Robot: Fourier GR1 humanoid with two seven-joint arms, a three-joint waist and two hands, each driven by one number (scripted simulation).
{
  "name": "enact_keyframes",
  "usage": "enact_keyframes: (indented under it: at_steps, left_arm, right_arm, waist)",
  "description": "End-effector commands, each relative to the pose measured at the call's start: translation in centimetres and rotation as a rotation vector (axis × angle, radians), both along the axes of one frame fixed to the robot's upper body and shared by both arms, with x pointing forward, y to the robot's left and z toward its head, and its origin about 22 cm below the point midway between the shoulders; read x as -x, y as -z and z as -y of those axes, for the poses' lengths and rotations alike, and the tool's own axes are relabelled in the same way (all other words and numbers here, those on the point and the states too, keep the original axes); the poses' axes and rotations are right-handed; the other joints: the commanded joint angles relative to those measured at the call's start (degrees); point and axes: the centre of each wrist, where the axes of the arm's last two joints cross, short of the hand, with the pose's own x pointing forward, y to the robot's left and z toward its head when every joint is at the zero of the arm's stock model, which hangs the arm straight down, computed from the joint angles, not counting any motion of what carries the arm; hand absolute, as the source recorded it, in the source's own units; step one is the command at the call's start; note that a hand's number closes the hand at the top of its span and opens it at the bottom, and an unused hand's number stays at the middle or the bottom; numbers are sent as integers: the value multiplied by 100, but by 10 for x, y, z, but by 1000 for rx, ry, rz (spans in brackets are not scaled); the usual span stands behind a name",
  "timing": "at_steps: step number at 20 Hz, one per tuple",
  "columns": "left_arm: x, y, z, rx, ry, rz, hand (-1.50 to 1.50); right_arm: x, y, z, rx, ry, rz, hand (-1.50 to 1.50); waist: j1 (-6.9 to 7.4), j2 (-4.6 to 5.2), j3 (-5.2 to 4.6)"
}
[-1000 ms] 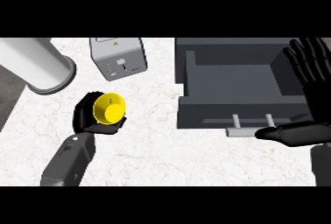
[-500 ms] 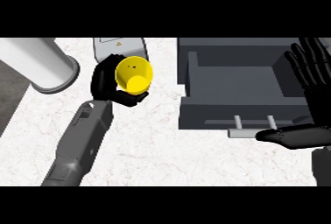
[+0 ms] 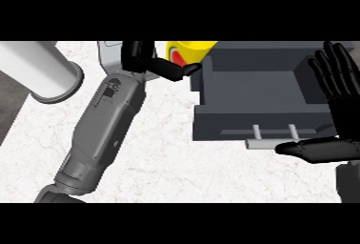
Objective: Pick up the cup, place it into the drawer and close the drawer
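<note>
A yellow cup [image 3: 190, 51] with a red and green mark shows at the top of the head view, just left of the open grey drawer's [image 3: 253, 116] far left corner. My left hand [image 3: 151, 61] is curled round it and hides a small part of it. The left forearm stretches up across the counter. My right hand [image 3: 336, 95] stays open at the right edge, fingers up, with its thumb lying by the drawer's front handle [image 3: 271, 134]. The drawer's inside is bare.
A wide white cylinder [image 3: 42, 71] lies at the upper left. A grey box [image 3: 112, 50] is mostly hidden behind my left hand. White marbled counter [image 3: 175, 167] fills the lower middle.
My left hand has carried the cup up and to the right, from the counter's left middle to the drawer's far left corner. The right hand has stayed still.
</note>
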Motion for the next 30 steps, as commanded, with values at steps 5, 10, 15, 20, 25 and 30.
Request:
enact_keyframes:
  at_steps: [5,10,15,20,25,30]
  left_arm:
    - [-11,-48,61,-116,-72,-120,150]
    - [-13,-47,78,-183,-112,-223,150]
    - [-19,-27,73,-279,-76,-286,150]
    - [-17,-5,69,-416,-52,-368,150]
    - [-14,5,69,-437,-44,-380,-150]
    - [-9,21,62,-298,-18,-360,-150]
  right_arm:
    - [-8,-7,0,-9,-29,11,-150]
    - [-14,-3,-2,-12,-56,24,-150]
    - [-20,-11,-2,1,-60,38,-150]
    - [-22,-5,-19,-25,-125,44,-150]
    - [-31,-21,-26,6,-174,56,-150]
    - [-28,-22,-44,-29,-305,60,-150]
  waist:
    - [-211,64,2]
    - [-413,107,7]
    - [-509,164,6]
    - [-820,240,14]
    - [-1068,306,11]
    - [-1166,318,1]
